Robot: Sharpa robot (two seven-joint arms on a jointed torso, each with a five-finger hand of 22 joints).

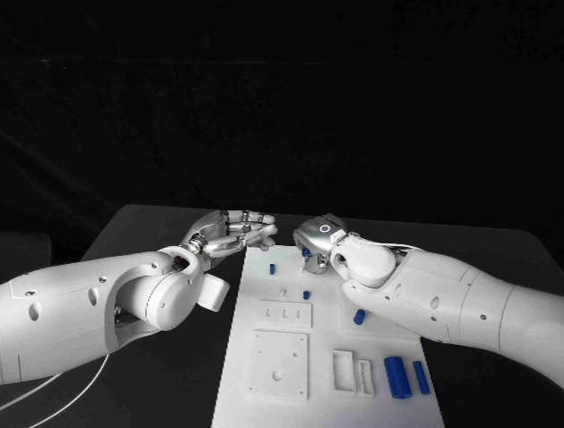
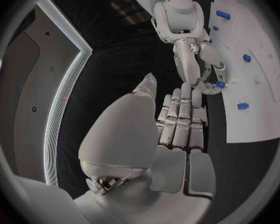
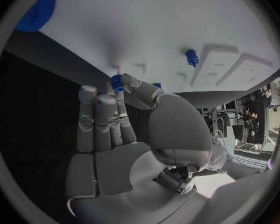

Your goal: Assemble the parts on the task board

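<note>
The white task board (image 1: 310, 412) lies lengthwise down the table's middle. My right hand (image 1: 322, 239) hovers over its far end and pinches a small blue part (image 3: 117, 80) between thumb and a finger, close to the board's surface (image 3: 146, 25). The left wrist view shows that hand (image 2: 199, 59) with the blue part (image 2: 219, 84) at its fingertips. My left hand (image 1: 237, 230) hangs just left of the board's far corner, fingers stretched out (image 2: 177, 124), holding nothing. A blue peg (image 1: 272, 267) stands in the board, and another (image 1: 305, 294) is a little nearer.
A short blue piece (image 1: 359, 316) lies by the right forearm. Two longer blue pieces (image 1: 394, 374) (image 1: 420, 377) lie at the board's near right, beside white slotted blocks (image 1: 343, 371). Raised square plates (image 1: 281, 364) take up the board's near left. Black table surrounds the board.
</note>
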